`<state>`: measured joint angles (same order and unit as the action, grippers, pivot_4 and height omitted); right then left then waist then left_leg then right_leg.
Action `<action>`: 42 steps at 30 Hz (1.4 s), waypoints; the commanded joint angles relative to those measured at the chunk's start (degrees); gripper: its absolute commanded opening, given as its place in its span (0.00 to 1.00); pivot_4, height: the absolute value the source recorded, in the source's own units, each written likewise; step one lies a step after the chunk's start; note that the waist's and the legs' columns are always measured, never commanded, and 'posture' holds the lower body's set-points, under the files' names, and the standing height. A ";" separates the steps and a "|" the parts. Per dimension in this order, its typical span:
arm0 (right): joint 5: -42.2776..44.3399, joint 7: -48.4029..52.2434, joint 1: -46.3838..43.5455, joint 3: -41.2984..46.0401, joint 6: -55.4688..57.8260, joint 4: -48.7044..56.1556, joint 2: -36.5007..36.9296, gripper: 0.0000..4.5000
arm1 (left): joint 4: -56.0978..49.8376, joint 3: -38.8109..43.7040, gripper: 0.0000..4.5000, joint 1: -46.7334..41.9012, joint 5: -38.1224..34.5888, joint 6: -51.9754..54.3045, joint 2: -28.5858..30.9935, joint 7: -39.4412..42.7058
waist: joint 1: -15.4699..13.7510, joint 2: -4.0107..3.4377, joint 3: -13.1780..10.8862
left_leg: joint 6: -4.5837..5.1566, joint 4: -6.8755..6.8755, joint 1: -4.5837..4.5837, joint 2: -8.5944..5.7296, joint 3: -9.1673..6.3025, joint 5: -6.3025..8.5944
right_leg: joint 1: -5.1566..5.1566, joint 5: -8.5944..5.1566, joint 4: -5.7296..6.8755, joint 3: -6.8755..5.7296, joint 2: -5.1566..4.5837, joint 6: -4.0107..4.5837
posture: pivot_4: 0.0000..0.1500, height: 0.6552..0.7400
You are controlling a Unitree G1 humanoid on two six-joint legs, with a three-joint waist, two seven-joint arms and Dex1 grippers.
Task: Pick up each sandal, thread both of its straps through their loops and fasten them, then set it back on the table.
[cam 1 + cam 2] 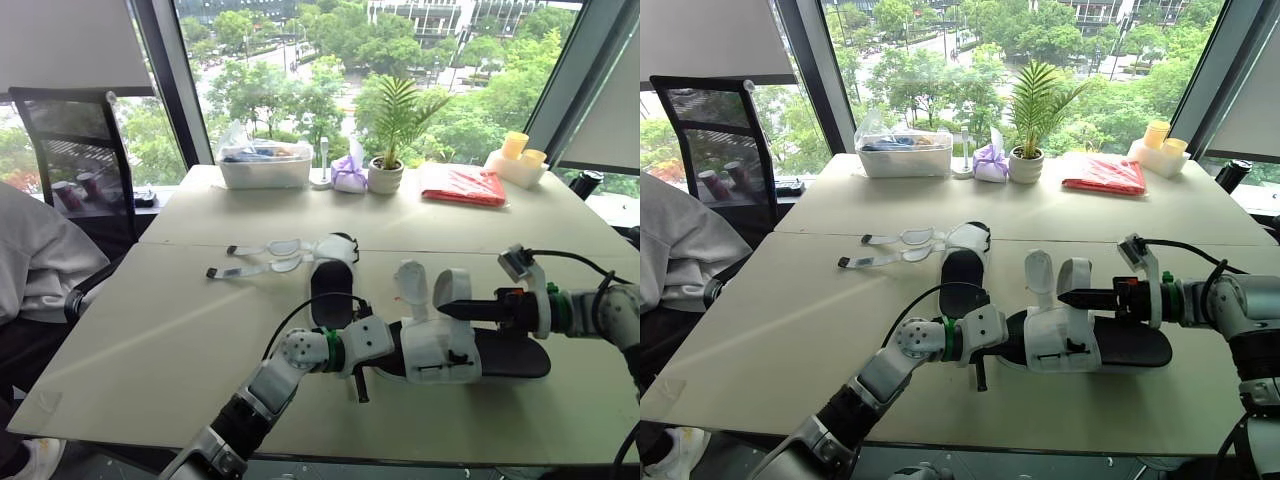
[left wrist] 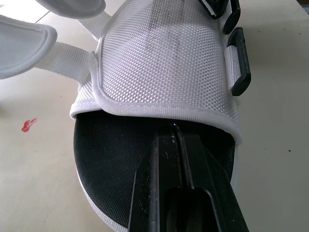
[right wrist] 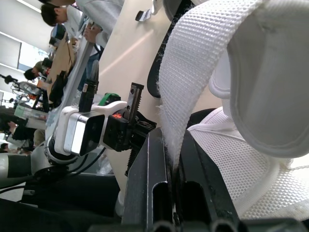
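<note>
While the sandal (image 1: 440,352) lies crosswise, right claw (image 1: 443,309) pinches its strap (image 3: 189,87), left claw (image 2: 176,133) closed.

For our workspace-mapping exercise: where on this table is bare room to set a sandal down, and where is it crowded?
Free: the table's near-left corner, beyond the far sandal's loose straps; the strip between the sandals and the plant pot. Crowded: around the near sandal.

Left gripper (image 2: 175,134) jaws closed; right gripper (image 1: 443,310) jaws pinching strap (image 3: 193,72).
</note>
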<state>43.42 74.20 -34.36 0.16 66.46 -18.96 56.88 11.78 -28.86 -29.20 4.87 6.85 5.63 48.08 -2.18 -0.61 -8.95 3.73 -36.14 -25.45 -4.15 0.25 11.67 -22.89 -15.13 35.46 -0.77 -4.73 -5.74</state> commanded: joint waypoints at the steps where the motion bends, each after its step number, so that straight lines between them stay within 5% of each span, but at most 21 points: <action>1: -2.47 2.05 -0.14 -0.58 -2.82 -0.26 0.84 0.01 | 0.48 -0.31 0.00 0.74 0.40 0.89 0.62 -0.22 | 0.00 0.00 0.00 | 0.00 0.00 0.00 0.00 0.00 0.00 | 0.00 0.00 0.00 0.00 0.00 0.01 | 1.00 0.99; 10: -6.05 6.73 -2.80 -2.89 -4.41 -1.68 1.10 0.01 | 0.66 -0.27 0.00 0.61 0.20 0.89 0.90 -0.02 | 0.01 0.00 0.00 | -0.01 0.02 -0.01 0.00 0.00 0.00 | -0.03 0.01 0.00 0.00 0.00 -0.01 | 1.00 0.99; 24: -9.68 9.55 4.73 -4.80 -11.37 8.95 2.01 0.01 | 0.74 -0.38 0.00 0.60 0.25 0.96 1.02 -0.78 | -0.05 0.00 0.00 | -0.02 0.07 -0.02 0.00 0.00 0.01 | -0.08 0.02 0.02 0.00 0.00 -0.03 | 1.00 0.99; 38: -11.73 8.32 7.52 -2.16 -16.79 8.31 1.98 0.01 | 2.72 -0.35 0.00 -0.47 -1.81 0.38 0.16 1.91 | -0.12 -0.01 0.01 | -0.02 0.00 -0.02 0.00 0.00 0.01 | -0.08 0.02 0.08 0.00 0.00 -0.01 | 1.00 0.99; 42: -11.46 6.52 8.11 0.18 -17.56 8.96 1.87 0.42 | 3.83 -0.60 0.00 -1.22 -3.21 0.22 -0.15 4.63 | -0.10 -0.01 0.01 | -0.02 0.01 -0.02 0.00 0.00 0.01 | -0.08 0.02 0.08 0.00 0.00 -0.01 | 1.00 0.99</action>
<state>32.16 81.43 -26.44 -1.64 49.54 -10.47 57.57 14.58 -28.37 -30.77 1.89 6.81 5.51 50.91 -2.27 -0.62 -8.94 3.71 -36.12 -25.48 -4.15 0.25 11.68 -22.98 -15.10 35.54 -0.77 -4.73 -5.75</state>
